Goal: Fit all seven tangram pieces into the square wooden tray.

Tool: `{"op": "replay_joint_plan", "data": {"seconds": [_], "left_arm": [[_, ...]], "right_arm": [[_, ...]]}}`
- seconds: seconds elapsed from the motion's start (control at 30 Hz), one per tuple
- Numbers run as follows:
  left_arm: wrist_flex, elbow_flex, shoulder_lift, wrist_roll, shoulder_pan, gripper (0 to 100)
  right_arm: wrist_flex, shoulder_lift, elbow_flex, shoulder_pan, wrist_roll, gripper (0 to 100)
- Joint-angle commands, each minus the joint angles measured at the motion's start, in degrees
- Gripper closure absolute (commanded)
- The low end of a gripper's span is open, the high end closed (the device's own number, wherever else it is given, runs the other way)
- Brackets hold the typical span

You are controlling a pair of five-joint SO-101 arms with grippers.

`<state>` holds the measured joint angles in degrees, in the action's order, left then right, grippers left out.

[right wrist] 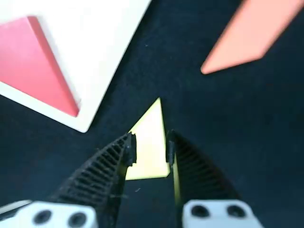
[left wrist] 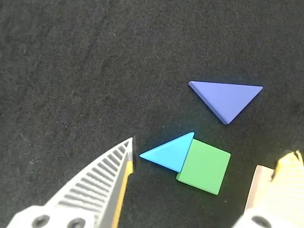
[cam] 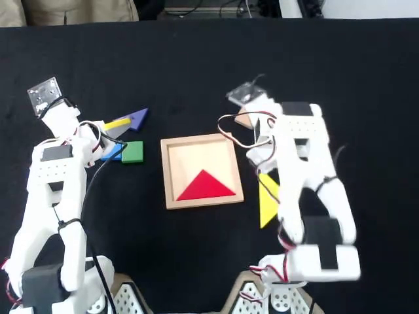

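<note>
The square wooden tray point(cam: 171, 196) lies mid-table with a red triangle point(cam: 205, 186) in it. Right of the tray, my right gripper point(right wrist: 149, 142) is part shut and empty above the yellow triangle point(right wrist: 151, 123). The tray corner point(right wrist: 109, 42), the red triangle point(right wrist: 38, 61) and an orange piece point(right wrist: 247, 38) lie beyond it. Left of the tray, my left gripper point(left wrist: 213, 149) hangs open over the blue triangle point(left wrist: 168, 152) and the green square point(left wrist: 204, 166), which touch. The purple triangle point(left wrist: 228, 97) lies farther out.
In the high view the orange piece point(cam: 245, 121) sits past the tray's far right corner and the yellow triangle point(cam: 267, 203) lies partly under the right arm. The black cloth behind the tray is open room. Both arm bases stand at the near edge.
</note>
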<state>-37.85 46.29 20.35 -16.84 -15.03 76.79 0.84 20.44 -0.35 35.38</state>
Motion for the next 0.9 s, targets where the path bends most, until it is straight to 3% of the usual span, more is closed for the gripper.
{"op": "replay_joint_plan", "data": {"seconds": [0.0, 0.2, 0.33, 0.53, 0.73, 0.87], "left_arm": [[0.62, -0.48, 0.35, -0.53, -0.31, 56], [0.62, -0.48, 0.35, -0.53, -0.31, 56], [0.53, -0.48, 0.35, -0.53, -0.31, 56], [0.53, -0.48, 0.35, -0.53, -0.31, 56], [0.7, -0.48, 0.26, -0.53, -0.4, 56], [1.05, 0.22, 0.26, -0.53, -0.31, 56]], "right_arm": [[4.22, 15.52, 5.32, -1.85, -5.98, 86.8], [-5.63, 38.73, 25.36, -1.85, -11.96, 78.1], [-9.85, 44.18, 36.62, -0.79, -12.57, 78.0], [-9.85, 39.96, 34.15, 5.1, -22.15, 77.5], [-5.8, 26.77, 25.89, 3.78, -27.43, 63.9], [-6.59, 17.27, 22.73, 3.78, -28.22, 63.2]]}}
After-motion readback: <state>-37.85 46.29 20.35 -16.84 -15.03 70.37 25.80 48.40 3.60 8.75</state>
